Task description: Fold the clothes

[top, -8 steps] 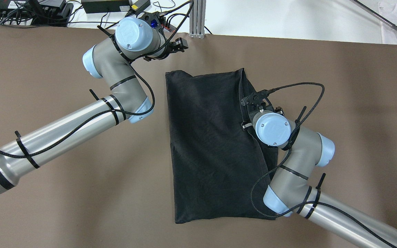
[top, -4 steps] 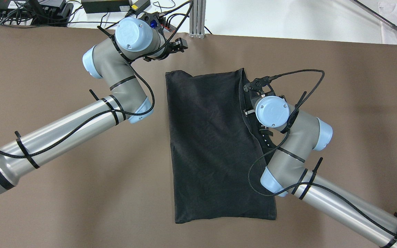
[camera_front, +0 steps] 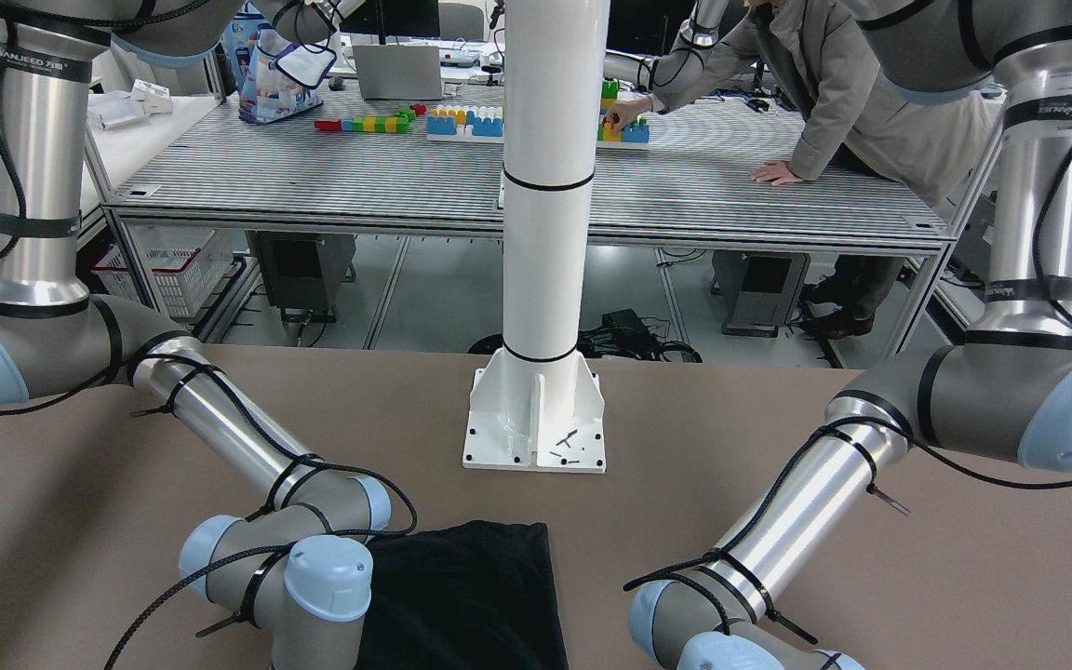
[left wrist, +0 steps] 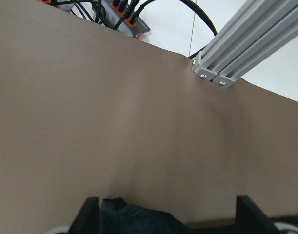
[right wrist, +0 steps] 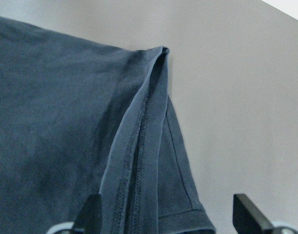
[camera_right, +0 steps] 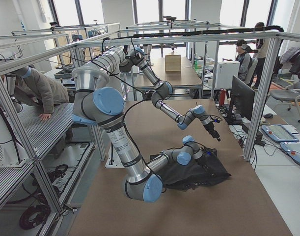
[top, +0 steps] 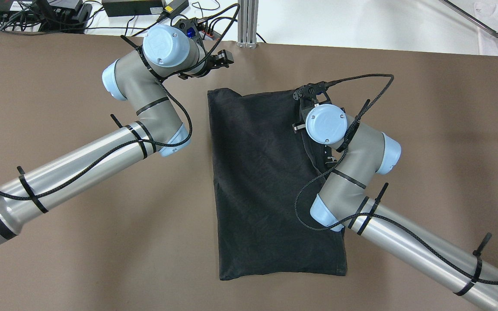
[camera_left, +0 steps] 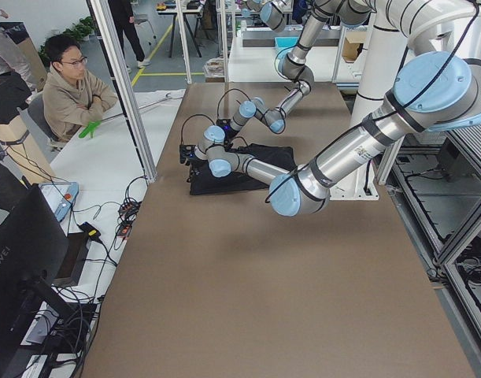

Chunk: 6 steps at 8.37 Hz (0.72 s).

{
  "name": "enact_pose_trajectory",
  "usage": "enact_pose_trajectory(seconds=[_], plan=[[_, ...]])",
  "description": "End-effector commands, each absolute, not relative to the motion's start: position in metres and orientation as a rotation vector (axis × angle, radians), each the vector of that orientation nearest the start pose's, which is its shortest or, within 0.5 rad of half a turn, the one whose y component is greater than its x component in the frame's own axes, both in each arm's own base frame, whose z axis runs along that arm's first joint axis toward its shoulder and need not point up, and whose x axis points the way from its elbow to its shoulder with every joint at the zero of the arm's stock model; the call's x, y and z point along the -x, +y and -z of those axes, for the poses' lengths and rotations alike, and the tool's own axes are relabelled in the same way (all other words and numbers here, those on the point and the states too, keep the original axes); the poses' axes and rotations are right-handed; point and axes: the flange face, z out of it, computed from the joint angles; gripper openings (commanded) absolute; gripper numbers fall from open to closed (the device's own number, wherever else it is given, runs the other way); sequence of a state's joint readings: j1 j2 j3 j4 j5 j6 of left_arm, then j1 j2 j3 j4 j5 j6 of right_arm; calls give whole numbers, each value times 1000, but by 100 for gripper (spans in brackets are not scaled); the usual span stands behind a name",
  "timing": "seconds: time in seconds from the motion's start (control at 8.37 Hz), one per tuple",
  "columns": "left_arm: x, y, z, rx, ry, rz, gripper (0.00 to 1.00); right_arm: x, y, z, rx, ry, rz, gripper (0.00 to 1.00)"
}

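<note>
1. My right gripper (right wrist: 166,217) is released, its jaws spread wide and pinching nothing. The black garment (top: 266,181) lies directly beneath them, and its hemmed far-right corner is doubled over just ahead of my fingertips.
2. My left gripper (left wrist: 168,217) is also released and wide. The garment's other far corner shows low between its jaws.
3. The garment lies flat on the brown table (top: 59,268). It is a long rectangle running from my jaws back toward my base, between my two arms.
4. Ahead of the left jaws, bare brown surface runs to the table's edge. An aluminium post (left wrist: 236,53) and a cluster of black cable plugs (left wrist: 114,14) sit there.
5. Behind both jaws, past the garment's near edge, a white pillar (camera_front: 550,186) stands on a square base on the table.
6. Farther behind, a striped workbench (camera_front: 313,177) carries coloured building bricks (camera_front: 462,121). A person in a grey coat (camera_front: 834,84) leans on it.
7. A white slotted basket (camera_front: 168,270) sits under that bench, but I cannot make out what is in it. Far off to the side of my left jaws, a cardboard box (camera_right: 173,63) stands on another table, its inside hidden.
</note>
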<state>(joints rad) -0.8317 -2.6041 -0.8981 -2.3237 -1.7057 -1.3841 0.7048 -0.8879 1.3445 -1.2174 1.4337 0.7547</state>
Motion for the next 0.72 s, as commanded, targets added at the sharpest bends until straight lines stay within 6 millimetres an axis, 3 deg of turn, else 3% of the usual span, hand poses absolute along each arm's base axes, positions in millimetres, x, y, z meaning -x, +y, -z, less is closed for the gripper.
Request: enact_pose_trajectory(seconds=[0.0,0.12,0.36,0.6], plan=[[-501,-712,-191,-433,1055,502,100,509,-596,-300,-630,-539,1,95],[-500,-713,-190,-435,1055,502,100,516,-585,-323,-610,-518,21,94],[-500,-713,-190,-433,1056,502,100,512,-581,-348,-596,-500,38,95],[-500,-713,-190,-434,1055,501,100,486,-598,-357,-631,-480,96,94]])
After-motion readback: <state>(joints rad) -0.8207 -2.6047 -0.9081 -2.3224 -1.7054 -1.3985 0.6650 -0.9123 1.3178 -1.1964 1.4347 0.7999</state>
